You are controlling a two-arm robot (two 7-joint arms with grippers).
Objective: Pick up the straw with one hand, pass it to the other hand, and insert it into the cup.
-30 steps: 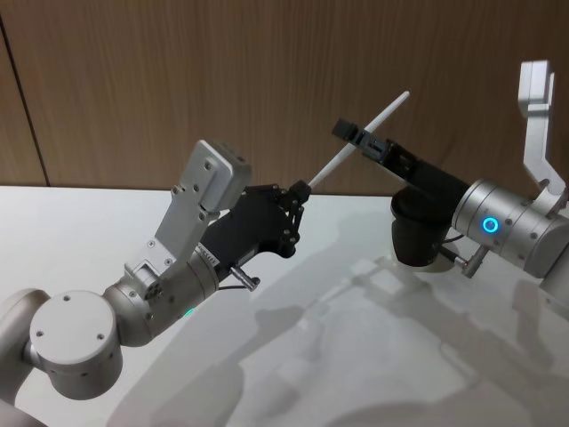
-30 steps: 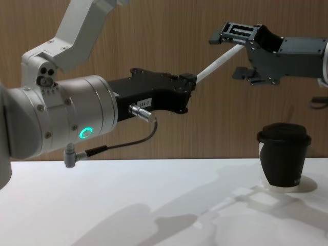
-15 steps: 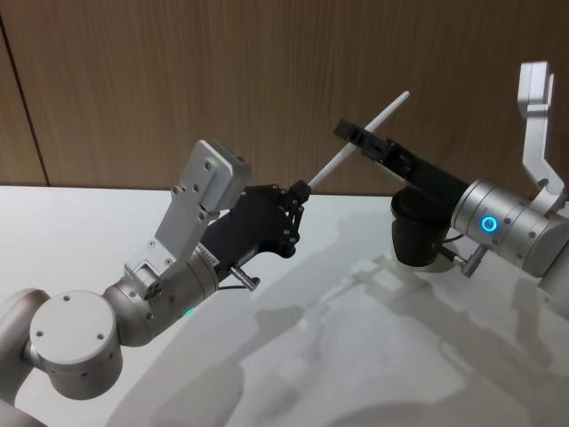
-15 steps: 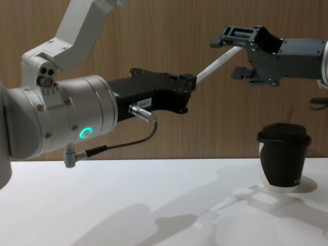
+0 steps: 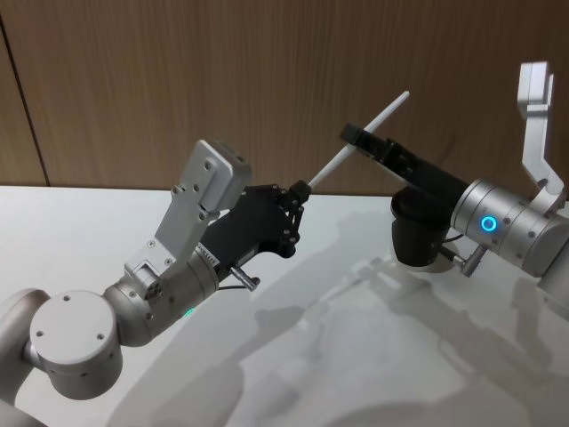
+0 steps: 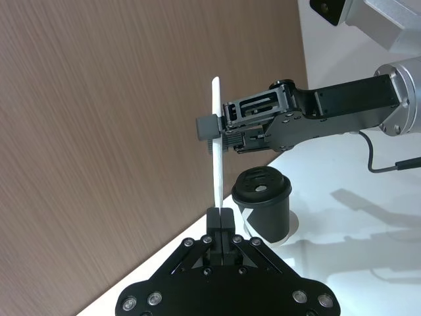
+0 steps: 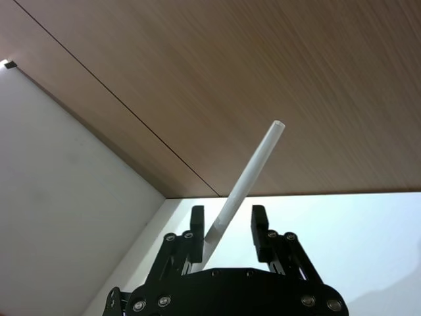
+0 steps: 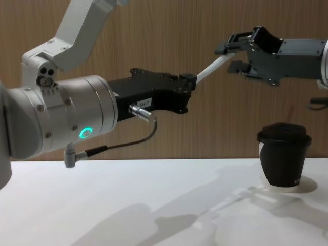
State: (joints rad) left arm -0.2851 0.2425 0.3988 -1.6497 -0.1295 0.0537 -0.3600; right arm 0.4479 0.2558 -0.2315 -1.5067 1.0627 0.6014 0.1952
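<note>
Right tool [image 8: 231,57], narrower now around straw [image 8: 210,69]

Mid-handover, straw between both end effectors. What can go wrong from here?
1. In the right wrist view the straw leans against one finger of the open right end effector, not centred; closing may shove or bend it.
2. The left end effector pinches only the straw's very end, so a sideways push might lever it loose.
3. A skewed grasp would likely make the small lid hole of the cup hard to hit.
</note>
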